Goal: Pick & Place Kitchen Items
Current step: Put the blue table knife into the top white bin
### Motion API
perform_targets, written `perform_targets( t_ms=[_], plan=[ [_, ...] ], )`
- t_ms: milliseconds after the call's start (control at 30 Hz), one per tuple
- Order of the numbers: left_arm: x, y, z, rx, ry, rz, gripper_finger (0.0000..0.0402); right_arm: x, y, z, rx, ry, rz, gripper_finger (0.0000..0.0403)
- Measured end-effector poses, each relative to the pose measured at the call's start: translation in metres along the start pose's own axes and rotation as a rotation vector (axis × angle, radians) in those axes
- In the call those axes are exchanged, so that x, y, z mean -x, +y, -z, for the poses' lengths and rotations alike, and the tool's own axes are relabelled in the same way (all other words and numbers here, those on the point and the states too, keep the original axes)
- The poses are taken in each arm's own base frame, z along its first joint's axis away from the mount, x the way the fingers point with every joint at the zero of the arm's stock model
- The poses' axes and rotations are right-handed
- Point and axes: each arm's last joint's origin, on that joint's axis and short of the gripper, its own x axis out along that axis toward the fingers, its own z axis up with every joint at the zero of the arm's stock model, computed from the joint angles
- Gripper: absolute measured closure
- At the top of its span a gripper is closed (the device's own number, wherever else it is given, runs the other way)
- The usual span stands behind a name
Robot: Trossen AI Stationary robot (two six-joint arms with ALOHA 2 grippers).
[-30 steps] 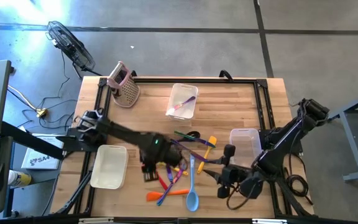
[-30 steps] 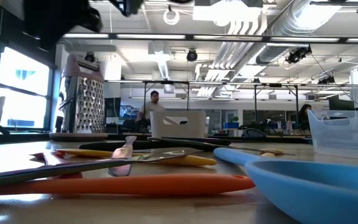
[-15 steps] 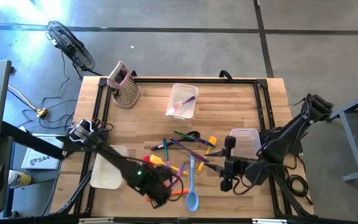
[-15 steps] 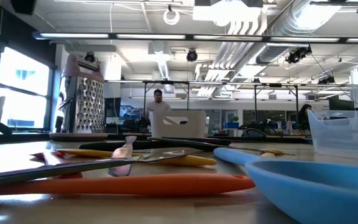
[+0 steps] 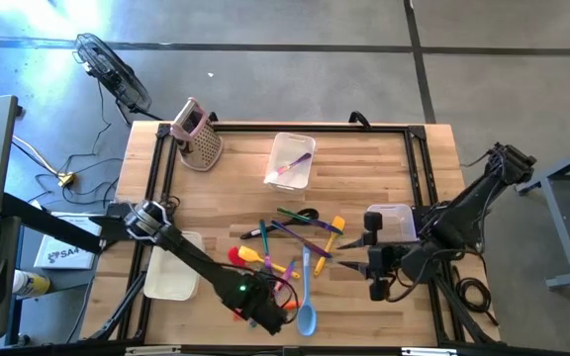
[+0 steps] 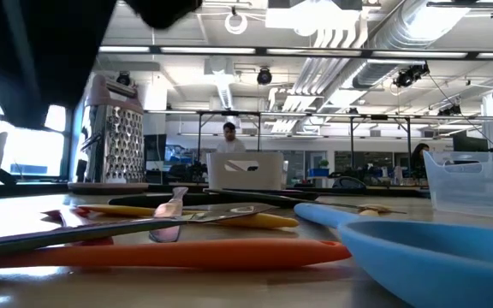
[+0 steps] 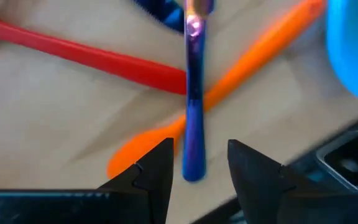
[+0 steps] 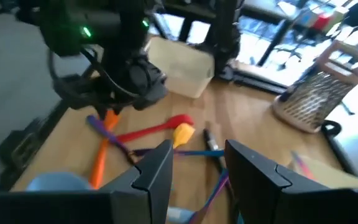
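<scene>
Several slim kitchen items lie in a loose crossing pile (image 5: 290,252) on the wooden table. Among them are a blue spoon (image 5: 305,297), an orange spatula (image 7: 253,53), a red spoon (image 7: 86,56) and a blue-purple handle (image 7: 193,124). My left gripper (image 5: 265,314) hangs over the near end of the pile, pointing down and open. Its fingers (image 7: 157,165) stand on either side of that handle's free end with a gap on both sides. My right gripper (image 8: 197,168) is raised at the pile's right, open, with nothing between its fingers.
A white bin (image 5: 171,265) stands near left and a clear bin (image 5: 392,229) at right. A second white bin (image 5: 291,146) at far centre holds a purple utensil (image 5: 290,168). A pink grater (image 5: 198,136) stands far left. The table's near edge is close to my left gripper.
My left gripper has swung from over the middle of the pile toward the table's near edge and a little right. It has sunk lower and rolled about its own axis. My right gripper has risen slightly and drawn back toward the far side.
</scene>
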Motion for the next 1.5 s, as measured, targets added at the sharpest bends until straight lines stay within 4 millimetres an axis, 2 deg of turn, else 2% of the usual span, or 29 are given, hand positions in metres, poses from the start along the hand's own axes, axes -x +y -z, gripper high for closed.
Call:
perform_targets(
  t_ms=[233,667,933,1300,1500],
  plan=[
    [-0.014,-0.013,-0.009,0.033,-0.007,0.089,0.0256,0.008,0.005,0.008,-0.003,0.080,-0.134,0.0263],
    [-0.030,-0.007,-0.007,0.144,0.047,-0.001,0.0256,0.011,0.011,0.013,-0.042,0.154,-0.306,0.0263],
    [-0.030,-0.006,-0.006,0.188,0.085,-0.016,0.0257,0.012,0.012,0.014,-0.053,0.171,-0.330,0.0263],
    [-0.041,-0.004,-0.005,0.179,0.115,-0.059,0.0285,0.011,0.011,0.014,-0.055,0.169,-0.324,0.0263],
    [-0.040,-0.007,-0.005,0.178,0.116,-0.034,0.0286,0.011,0.011,0.014,-0.055,0.169,-0.324,0.0263]
  ],
)
